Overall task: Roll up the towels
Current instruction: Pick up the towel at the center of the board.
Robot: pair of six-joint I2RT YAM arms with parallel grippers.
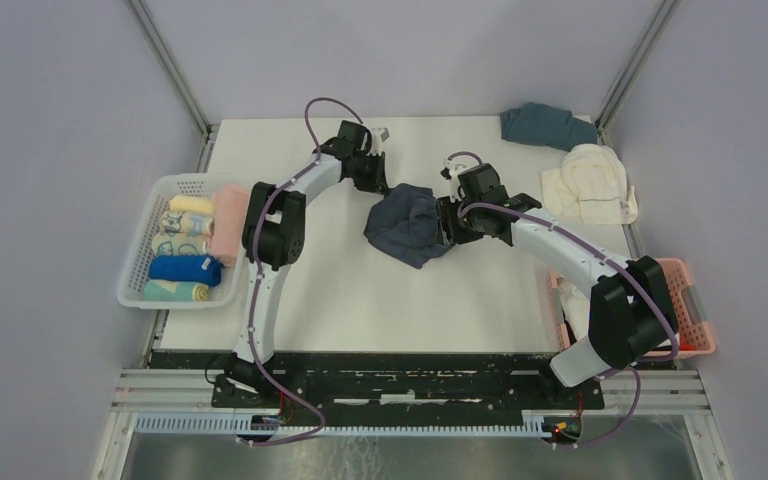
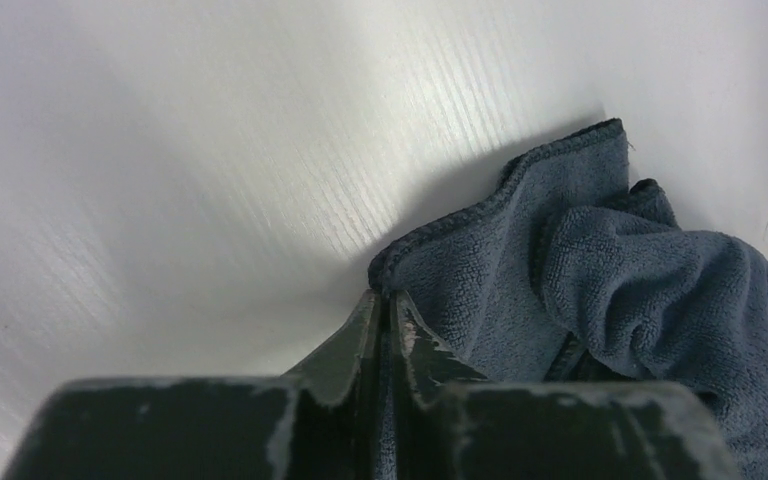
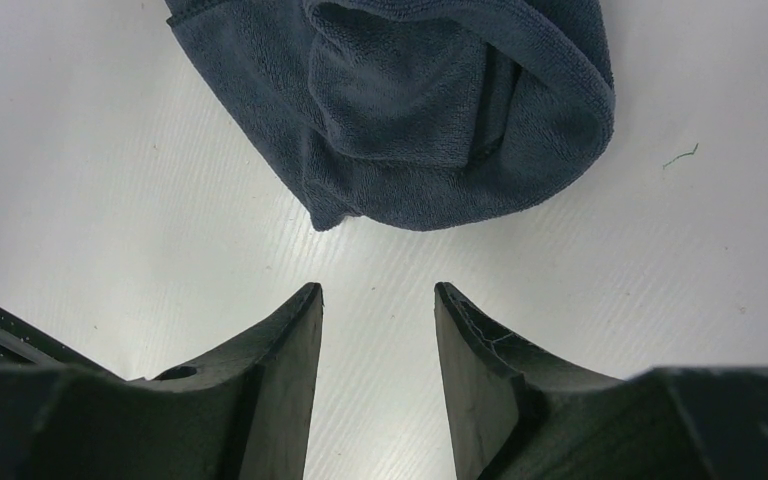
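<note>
Rolled towels fill the white basket at the table's left edge. Mid-table lies a crumpled navy towel. The left gripper is clamped on its corner, and the right gripper hangs just short of it, fingers apart. Farther back lie a blue towel and a cream towel.

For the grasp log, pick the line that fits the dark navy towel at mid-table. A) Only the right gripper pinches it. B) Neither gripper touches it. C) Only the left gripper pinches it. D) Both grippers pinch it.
C: the left gripper is shut on the hem of the dark navy towel, while the right gripper stands open over the table, short of the cloth.
</note>
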